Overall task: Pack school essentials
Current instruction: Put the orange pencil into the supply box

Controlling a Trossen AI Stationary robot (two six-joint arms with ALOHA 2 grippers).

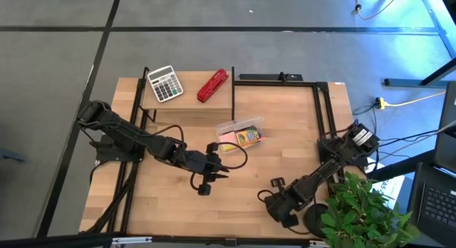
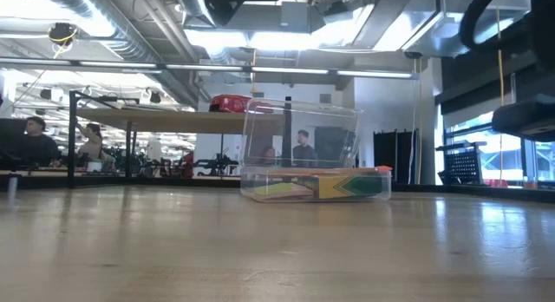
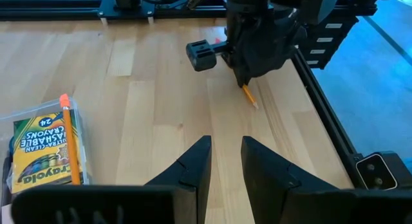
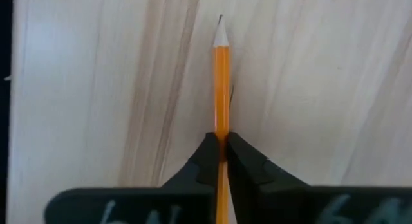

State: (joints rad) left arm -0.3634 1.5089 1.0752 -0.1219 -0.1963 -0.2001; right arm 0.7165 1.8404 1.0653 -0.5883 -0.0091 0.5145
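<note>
The table (image 1: 178, 198) carries one clear plastic box (image 1: 241, 133), which holds one yellow-green crayon box (image 3: 40, 149) with one orange pencil (image 3: 69, 144) lying on it and one pink sticky-note pad (image 1: 227, 137) beside it. A second orange pencil (image 4: 221, 89) is pinched in the right gripper (image 4: 221, 149), making two pencils in all. On the raised shelf (image 1: 189, 102) sit one grey-white calculator (image 1: 164, 83) and one red stapler (image 1: 212, 85), two dark arms work the table, and one green plant (image 1: 363, 212) stands at its corner.

An orange wooden pencil (image 4: 222, 89) with a pale sharpened tip, a yellow-green cardboard crayon box (image 3: 44, 150), a red stapler (image 1: 212, 85), a grey-white calculator (image 1: 164, 83), and a light wood-grain surface (image 1: 285, 134).
</note>
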